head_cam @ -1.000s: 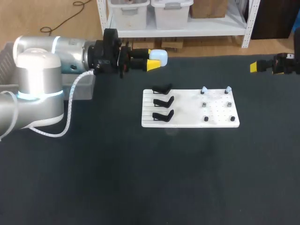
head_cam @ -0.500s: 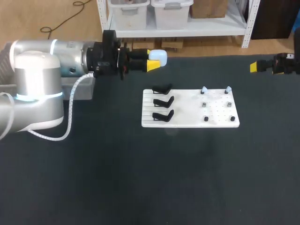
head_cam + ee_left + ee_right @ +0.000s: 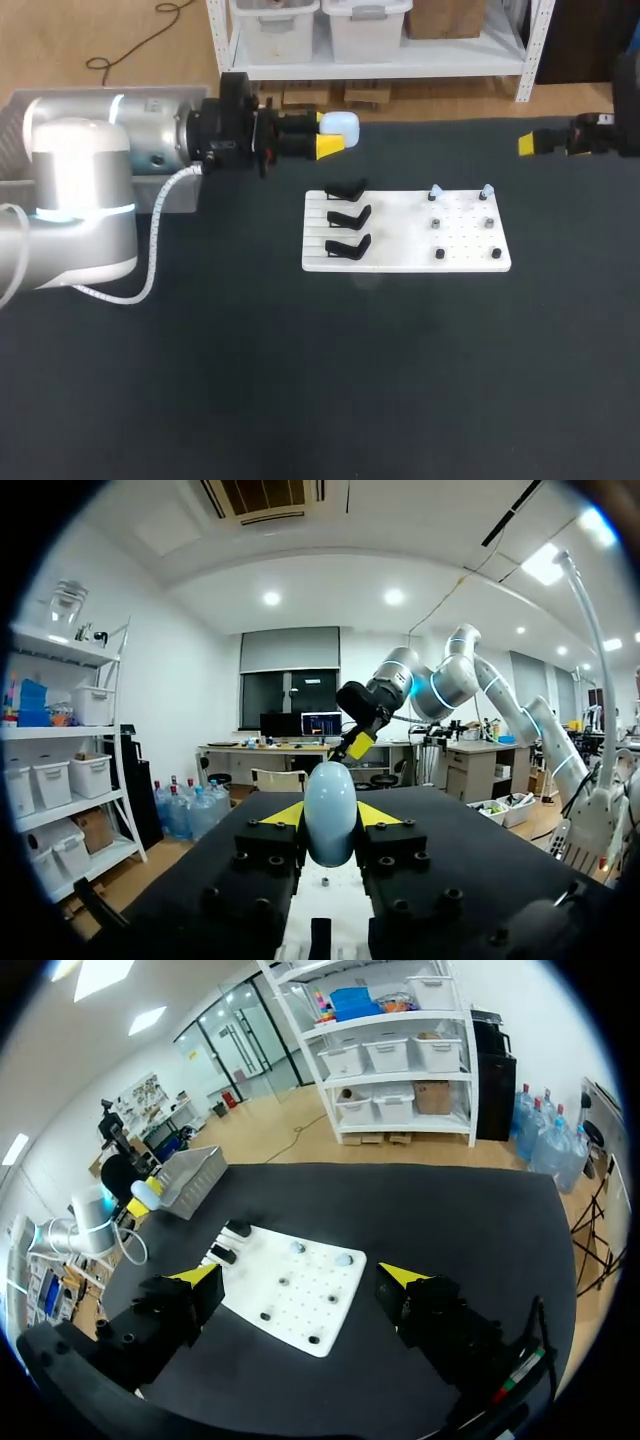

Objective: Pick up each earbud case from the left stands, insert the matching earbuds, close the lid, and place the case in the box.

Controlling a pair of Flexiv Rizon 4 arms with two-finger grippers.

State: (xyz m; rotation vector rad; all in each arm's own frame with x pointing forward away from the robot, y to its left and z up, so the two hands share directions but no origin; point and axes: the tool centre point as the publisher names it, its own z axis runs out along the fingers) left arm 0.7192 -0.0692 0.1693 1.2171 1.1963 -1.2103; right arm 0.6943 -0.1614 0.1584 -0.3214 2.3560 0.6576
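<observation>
In the head view the left gripper (image 3: 325,131) hangs above the table (image 3: 300,380) near its far edge, pinching a pale earbud case (image 3: 340,124) between its yellow tips, clear of the white board (image 3: 400,262) that lies mid-table. The three black stands (image 3: 348,215) along the board's left edge are all bare, while two light earbuds (image 3: 435,192) sit on pegs at the board's far edge. A grey box (image 3: 172,192) shows at the table's left edge, partly hidden by the left arm. The right gripper (image 3: 533,145) waits at the table's far right corner, well apart from the board. In the left wrist view the case stands upright between the two fingers, gripped from both sides; whether its lid is open I cannot tell. In the right wrist view the fingers are spread wide with nothing between them, and the board lies ahead of and below them. Judging from the earbuds on their pegs, the step in hand is filling this case. The next move likely calls for the right gripper to come down over the board's far edge, take one small earbud squarely from its peg, and carry it to the case, which needs its lid up and a steady hold
</observation>
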